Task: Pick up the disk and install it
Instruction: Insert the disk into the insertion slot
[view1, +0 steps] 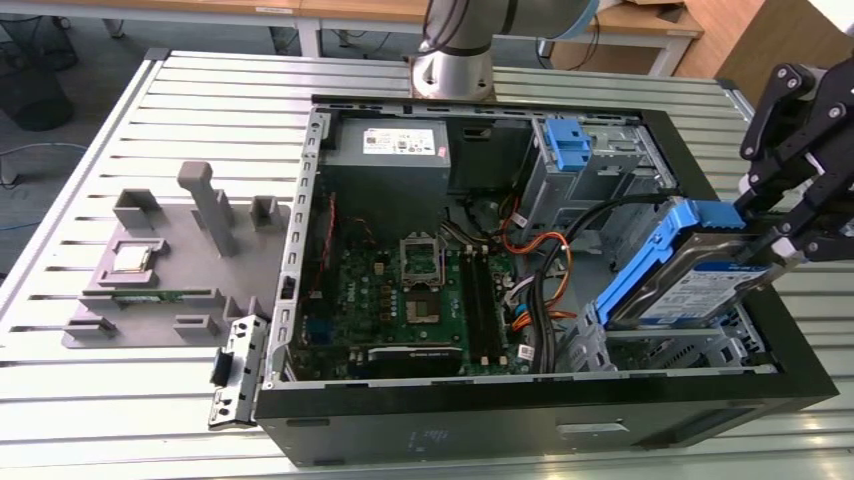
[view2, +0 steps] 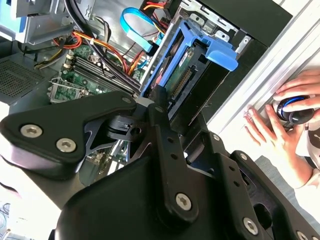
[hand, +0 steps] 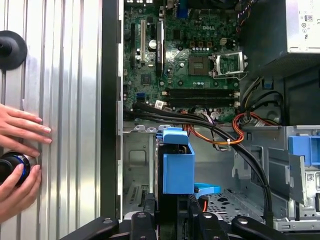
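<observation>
Disk (view1: 694, 285): silver drive, white-and-blue label, blue carrier frame around edges. Held aloft, steeply tilted, label side facing sideways. Lower end dipped into open computer case (view1: 534, 405) at exterior view's right. Upper end clamped by gripper (view1: 771, 243).

One disk (view1: 694, 285), one computer case (view1: 534, 420)

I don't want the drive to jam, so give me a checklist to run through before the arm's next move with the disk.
1. Grip: the gripper has its jaws shut on the disk: ok.
2. Disk seated in the drive bay: not ok; it is tilted, with the gripped end raised.
3. Cables clear of the disk: cannot tell; they run close beside it.
4. Person's hands outside the computer case: ok; they rest on the table.
</observation>
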